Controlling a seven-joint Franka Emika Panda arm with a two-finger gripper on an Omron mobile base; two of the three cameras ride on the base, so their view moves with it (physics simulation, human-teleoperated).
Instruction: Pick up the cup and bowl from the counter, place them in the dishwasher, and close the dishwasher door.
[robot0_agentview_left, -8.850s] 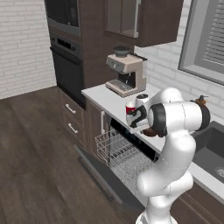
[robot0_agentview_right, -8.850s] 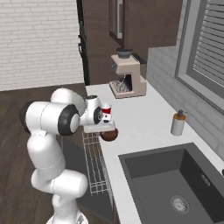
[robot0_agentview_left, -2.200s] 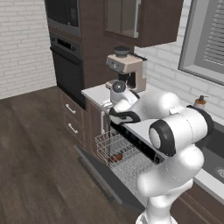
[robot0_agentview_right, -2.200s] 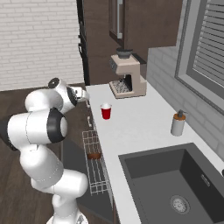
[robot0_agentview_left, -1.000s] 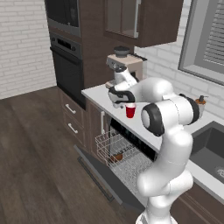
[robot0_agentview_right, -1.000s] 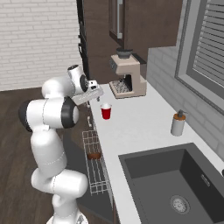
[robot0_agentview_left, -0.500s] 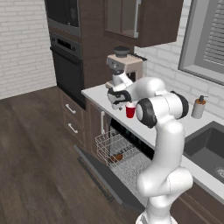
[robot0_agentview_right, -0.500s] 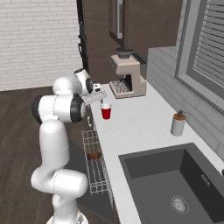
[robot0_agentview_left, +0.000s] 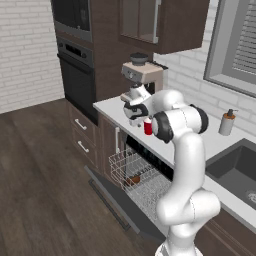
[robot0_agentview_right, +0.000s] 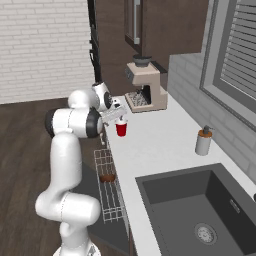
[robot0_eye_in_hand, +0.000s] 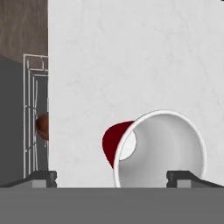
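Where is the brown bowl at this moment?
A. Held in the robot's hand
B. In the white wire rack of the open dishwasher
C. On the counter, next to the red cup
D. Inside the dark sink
B. The bowl lies in the wire rack pulled out below the counter edge, while the cup stands alone on the counter under the open hand.
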